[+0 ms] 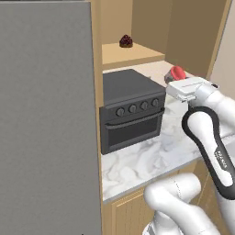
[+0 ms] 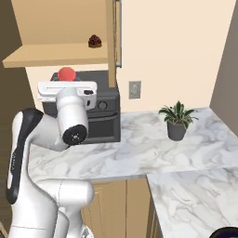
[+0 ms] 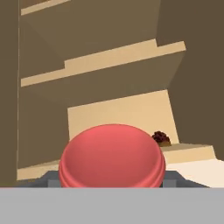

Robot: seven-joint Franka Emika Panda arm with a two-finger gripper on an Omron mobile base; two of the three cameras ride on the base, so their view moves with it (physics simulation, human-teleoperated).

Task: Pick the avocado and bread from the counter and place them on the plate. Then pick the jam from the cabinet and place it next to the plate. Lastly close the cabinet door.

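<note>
Cabinet (image 1: 137, 27): open, over the far counter (image 1: 137, 158).
Oven (image 1: 131, 110): dark grey, on the counter.
Gripper (image 1: 176, 73): raised above the oven, pinching a red rounded object (image 3: 112, 155).
Jam (image 1: 126, 41): on the cabinet shelf, well beyond the gripper.

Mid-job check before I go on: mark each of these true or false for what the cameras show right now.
1. The small dark red jam jar stands on the wooden shelf of the tall tan cabinet. True.
2. The tan cabinet door is closed. False: it stands open.
3. The potted green plant stands on the white marble counter. True.
4. The dark grey oven sits on the shelf. False: it sits on the counter, below the shelf.
5. The red domed object lies beside the plant. False: it is at the gripper, near the oven.
</note>
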